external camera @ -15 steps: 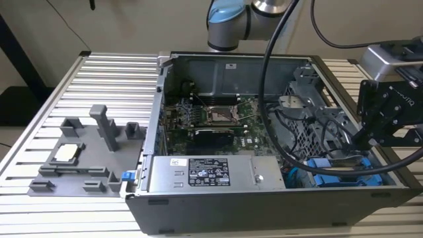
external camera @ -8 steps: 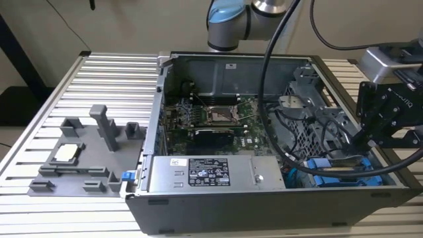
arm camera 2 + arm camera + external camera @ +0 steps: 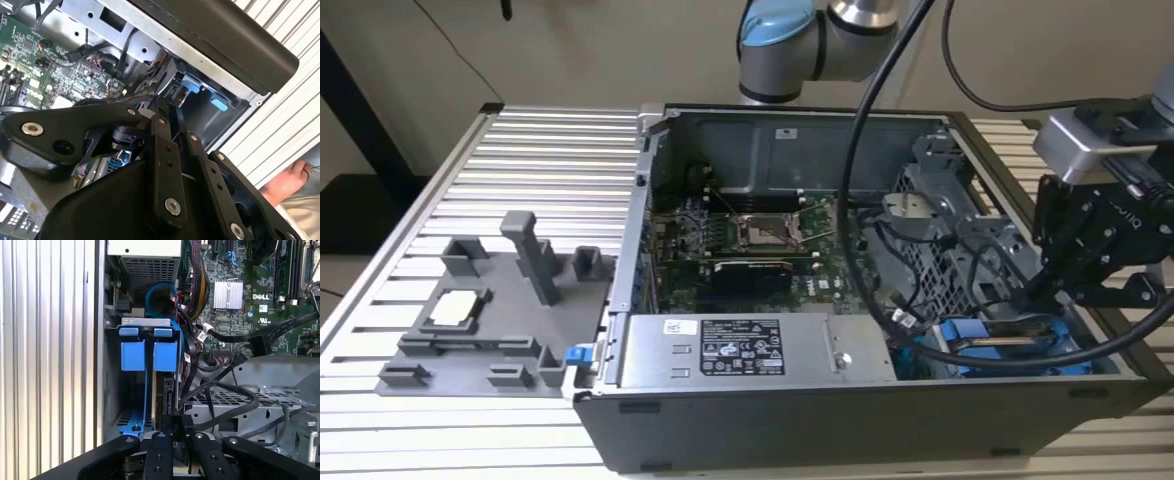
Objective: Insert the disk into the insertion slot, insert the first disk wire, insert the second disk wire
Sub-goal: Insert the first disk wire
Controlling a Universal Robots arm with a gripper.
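The tool (image 3: 176, 428) hangs low inside the computer case (image 3: 854, 425), fingertips drawn together. I cannot tell whether they pinch the black cable (image 3: 240, 395) looping just beside them. Directly ahead of the tool, the disk (image 3: 162, 390) stands on edge in the insertion slot (image 3: 145, 321), with its blue carrier tabs (image 3: 133, 355) at the far end.

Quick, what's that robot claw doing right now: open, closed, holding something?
Gripper: nearly closed; it sits low inside the case, right by the disk.
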